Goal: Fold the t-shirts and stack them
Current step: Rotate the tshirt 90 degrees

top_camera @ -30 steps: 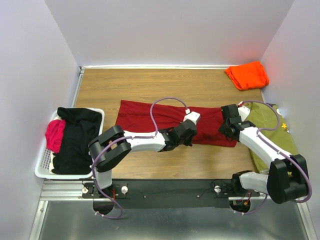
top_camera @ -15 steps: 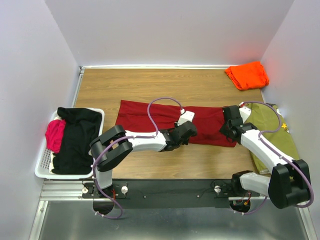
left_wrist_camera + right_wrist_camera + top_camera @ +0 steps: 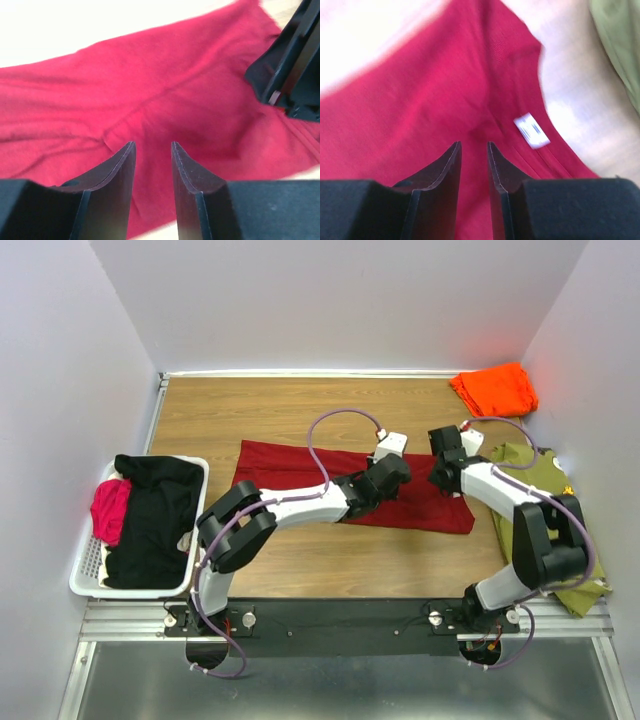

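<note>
Mid-counter: left gripper and right gripper, the 2 with jaws narrowly apart and empty, hovered over the flat dark red t-shirt | step: apparently folding; next needs an edge pinch | far-right corner: orange t-shirt, folded.

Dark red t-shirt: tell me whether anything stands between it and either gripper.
Nothing visible does. The left gripper and right gripper both hang directly over the dark red t-shirt, jaws slightly apart, with only its cloth and white neck label beneath.

Spread t-shirt centre, folded t-shirt far right, basket near left.
</note>
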Controlling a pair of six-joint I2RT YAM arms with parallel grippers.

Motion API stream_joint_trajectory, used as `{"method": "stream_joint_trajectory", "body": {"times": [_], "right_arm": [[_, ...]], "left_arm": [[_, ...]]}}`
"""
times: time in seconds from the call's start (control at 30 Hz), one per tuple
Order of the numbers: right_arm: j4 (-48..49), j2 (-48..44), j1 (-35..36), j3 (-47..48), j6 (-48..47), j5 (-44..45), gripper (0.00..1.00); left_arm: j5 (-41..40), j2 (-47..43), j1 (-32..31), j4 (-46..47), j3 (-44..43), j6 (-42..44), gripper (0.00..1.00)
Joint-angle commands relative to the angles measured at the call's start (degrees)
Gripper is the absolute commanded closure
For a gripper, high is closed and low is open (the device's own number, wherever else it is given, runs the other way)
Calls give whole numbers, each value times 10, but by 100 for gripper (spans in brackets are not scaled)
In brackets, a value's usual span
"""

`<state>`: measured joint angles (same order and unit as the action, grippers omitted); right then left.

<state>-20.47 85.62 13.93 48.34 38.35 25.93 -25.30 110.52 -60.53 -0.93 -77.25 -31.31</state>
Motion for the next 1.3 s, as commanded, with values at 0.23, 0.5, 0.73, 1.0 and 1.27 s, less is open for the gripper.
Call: {"method": "stream_joint_trajectory", "body": {"times": [0.23,0.5,0.73,1.0,1.27], "right_arm": [[65,165,2,122,-25,27,65],[71,267,0,205,-50,18,65],[70,340,-19,284,-78,-4,65],[71,360,-37,353,-134,-5,65],[89,204,-37,273,-141,38,62]], "left_arm": [[82,121,76,7,-73,20,57],[98,170,124,-19,-120,15,58],[94,210,134,-57,-187,25,58],[98,260,153,-87,-261,37,59],[100,208,155,-42,-218,58,59]]}}
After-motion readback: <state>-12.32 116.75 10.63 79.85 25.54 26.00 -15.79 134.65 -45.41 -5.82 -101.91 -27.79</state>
